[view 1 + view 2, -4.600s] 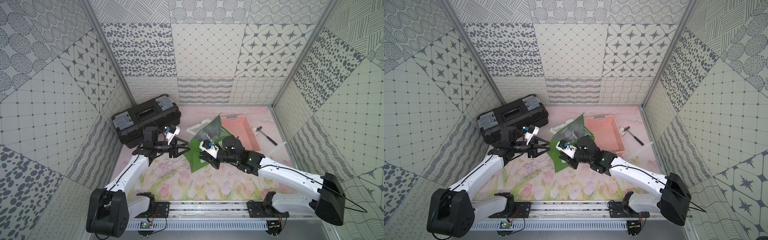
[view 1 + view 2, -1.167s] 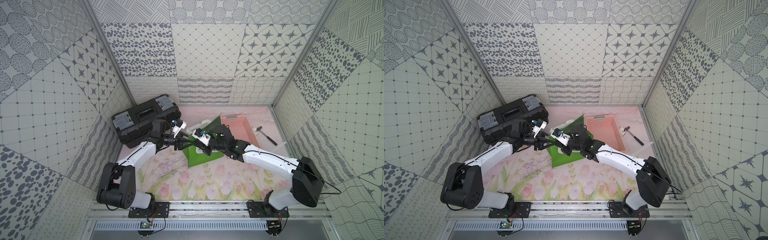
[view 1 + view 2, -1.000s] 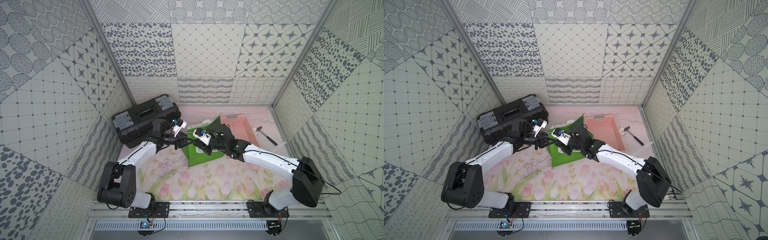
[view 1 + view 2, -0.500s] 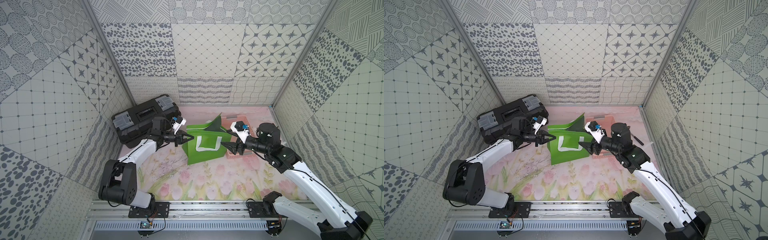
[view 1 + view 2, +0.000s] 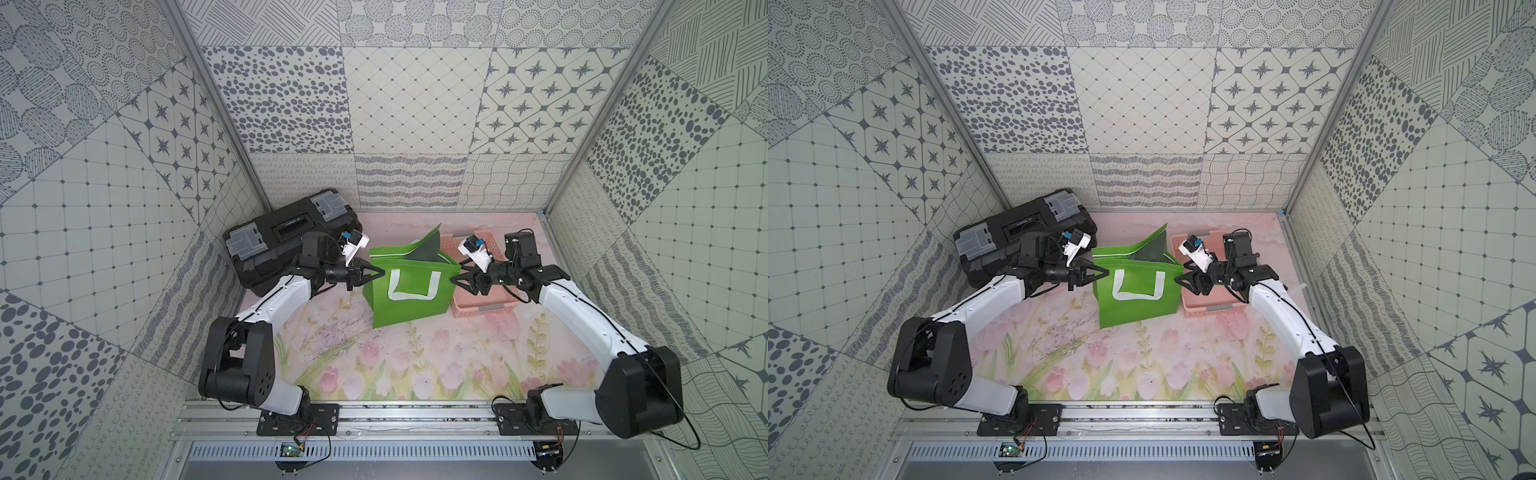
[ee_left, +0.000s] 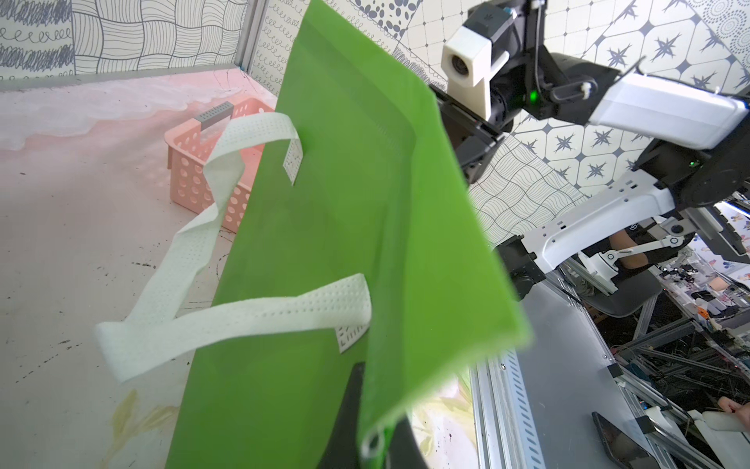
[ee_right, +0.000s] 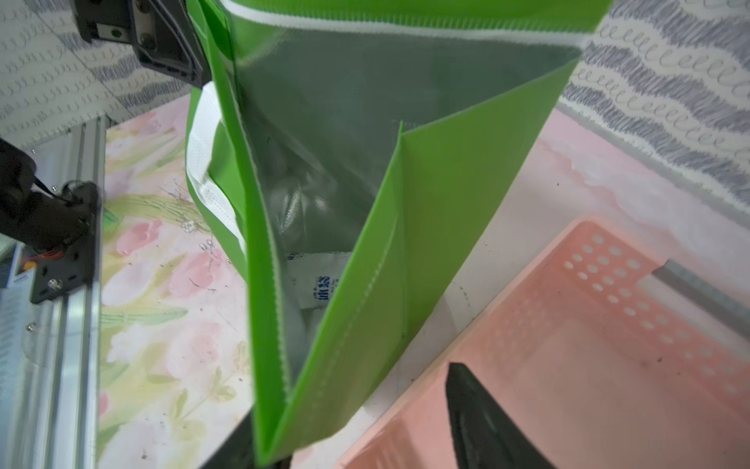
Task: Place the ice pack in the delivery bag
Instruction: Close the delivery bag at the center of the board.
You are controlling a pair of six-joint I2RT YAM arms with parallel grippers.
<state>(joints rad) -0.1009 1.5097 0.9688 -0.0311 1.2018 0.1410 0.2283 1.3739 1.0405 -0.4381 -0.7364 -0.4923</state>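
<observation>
Right wrist view: the right gripper (image 7: pixel 351 396) is held with fingers apart, astride the near corner of the upright delivery bag (image 7: pixel 446 203). The ice pack (image 7: pixel 316 280) is seen lying on its floor, and the far rim is pinched by the left gripper (image 7: pixel 190 61). Only release is judged outstanding.

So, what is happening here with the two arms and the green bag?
Both arms are working on the delivery bag, which stands upright between the black toolbox and the pink basket. The left pincer is shut on one top corner of the bag. The right pincer is at the opposite corner, its jaws open around the fabric. In the right wrist view what seems to be the ice pack, white with blue print, lies at the bottom inside the bag.
</observation>
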